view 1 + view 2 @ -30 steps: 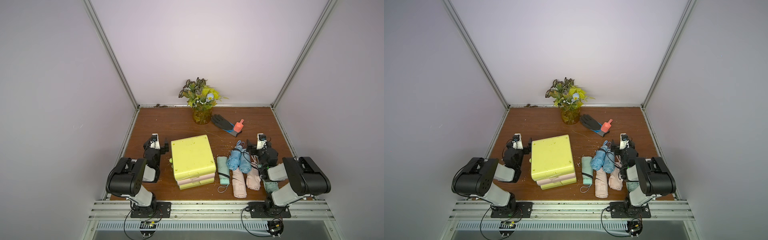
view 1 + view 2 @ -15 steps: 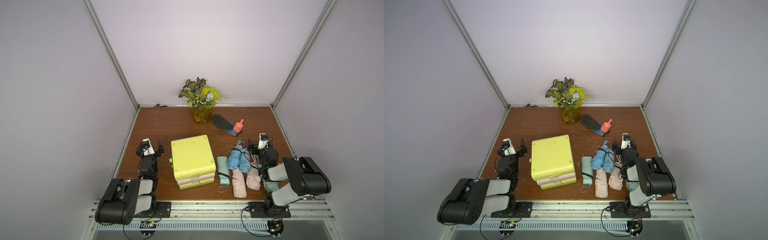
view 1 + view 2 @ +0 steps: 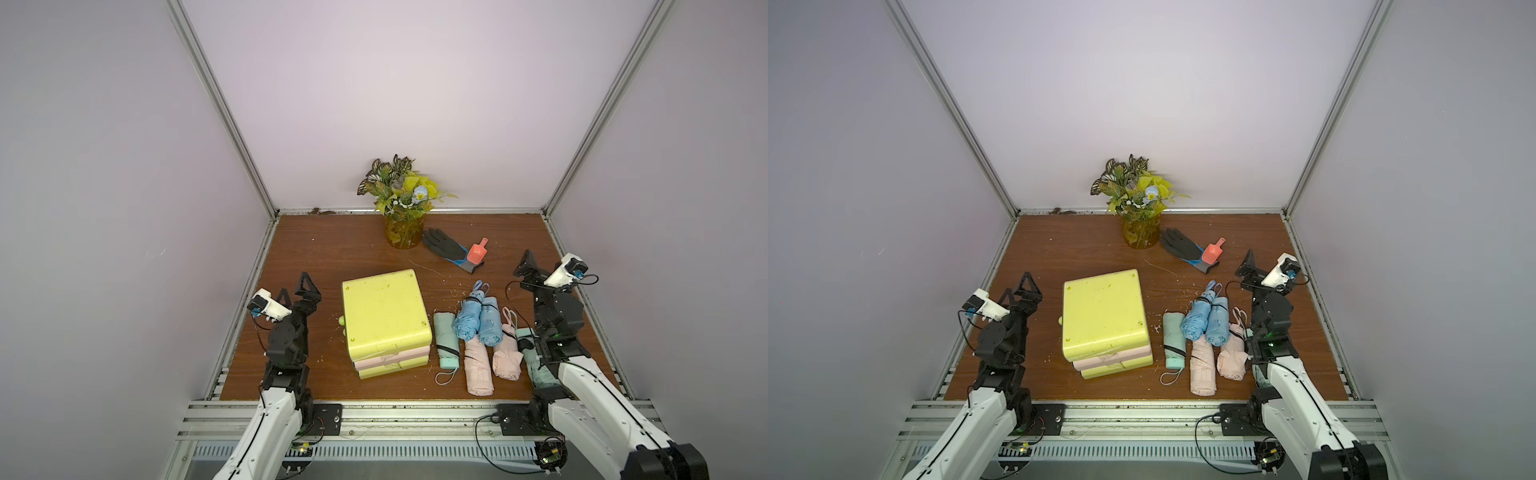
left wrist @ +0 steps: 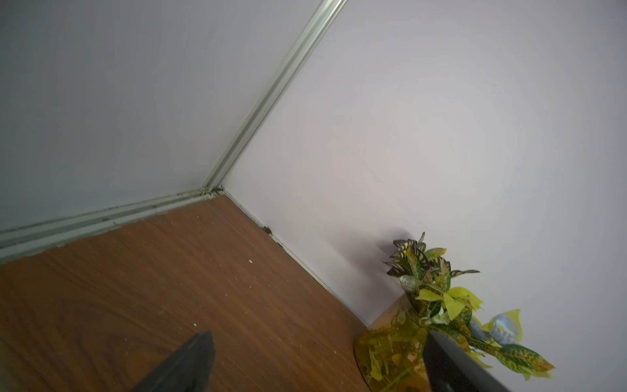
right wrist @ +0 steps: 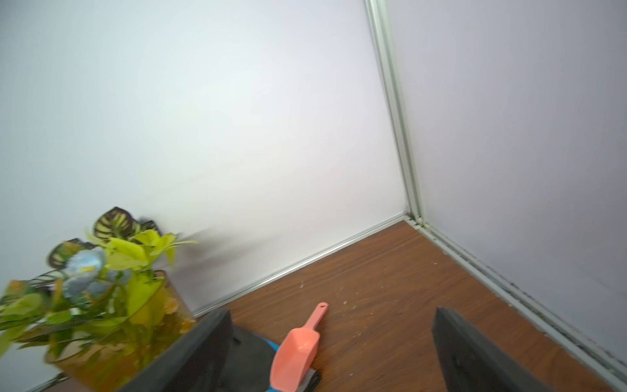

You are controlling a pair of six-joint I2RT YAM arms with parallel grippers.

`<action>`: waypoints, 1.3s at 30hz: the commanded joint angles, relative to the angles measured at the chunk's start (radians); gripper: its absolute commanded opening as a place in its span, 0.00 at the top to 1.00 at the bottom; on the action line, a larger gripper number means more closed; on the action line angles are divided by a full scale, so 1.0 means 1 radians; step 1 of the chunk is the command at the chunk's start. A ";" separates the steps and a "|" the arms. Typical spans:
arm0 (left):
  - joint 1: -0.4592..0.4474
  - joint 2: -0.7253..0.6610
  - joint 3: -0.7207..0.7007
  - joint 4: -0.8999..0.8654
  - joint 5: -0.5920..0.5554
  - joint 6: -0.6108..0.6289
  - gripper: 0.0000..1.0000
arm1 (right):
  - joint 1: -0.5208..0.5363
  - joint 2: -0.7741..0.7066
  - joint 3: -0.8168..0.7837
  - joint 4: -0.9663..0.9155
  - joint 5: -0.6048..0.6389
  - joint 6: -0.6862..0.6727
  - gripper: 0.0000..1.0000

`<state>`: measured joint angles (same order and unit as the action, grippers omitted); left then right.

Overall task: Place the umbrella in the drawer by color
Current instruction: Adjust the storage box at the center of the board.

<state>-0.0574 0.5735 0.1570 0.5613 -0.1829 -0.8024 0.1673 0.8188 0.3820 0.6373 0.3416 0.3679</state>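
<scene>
Both arms have unfolded and risen: left gripper (image 3: 296, 291) by the left rail (image 3: 249, 291), right gripper (image 3: 536, 270) near the right rail (image 3: 598, 332), each spread wide, empty. Vase, glove and red scoop beyond. Umbrellas (image 3: 467, 326), folded (mint, blue, pink), lie side by side right of the shut drawers (image 3: 382, 316).

The brown wooden desk (image 3: 332, 249) carries a yellow drawer box (image 3: 384, 316). Just right of the box lie a mint umbrella (image 3: 445, 345), then two pink umbrellas (image 3: 478, 370). Behind the box are a plant vase (image 3: 402, 237) and a black glove (image 3: 442, 245).
</scene>
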 commanded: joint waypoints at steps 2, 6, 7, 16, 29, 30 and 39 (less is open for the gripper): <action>-0.006 -0.014 0.289 -0.368 0.192 -0.036 0.00 | 0.075 0.018 0.132 -0.256 -0.163 0.070 0.00; -0.034 0.032 0.431 -0.571 0.346 0.046 0.00 | 0.189 0.094 0.244 -0.332 -0.260 0.065 0.00; -0.039 0.059 0.455 -0.622 0.393 0.069 0.01 | 0.219 0.117 0.275 -0.347 -0.293 0.062 0.01; -0.243 0.037 0.507 -0.933 0.363 0.192 0.00 | 0.490 0.252 0.436 -0.394 -0.432 0.082 0.01; -0.320 0.049 0.543 -1.029 0.455 0.179 0.01 | 0.690 0.449 0.580 -0.519 -0.463 0.034 0.00; -0.320 0.051 0.545 -1.032 0.469 0.182 0.00 | 0.690 0.456 0.581 -0.520 -0.472 0.035 0.00; -0.320 0.025 0.520 -1.043 0.442 0.186 0.00 | 0.690 0.624 0.696 -0.470 -0.676 -0.027 0.00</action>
<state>-0.3672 0.6201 0.6758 -0.4564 0.2817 -0.6392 0.8501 1.4010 1.0168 0.1150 -0.2001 0.3882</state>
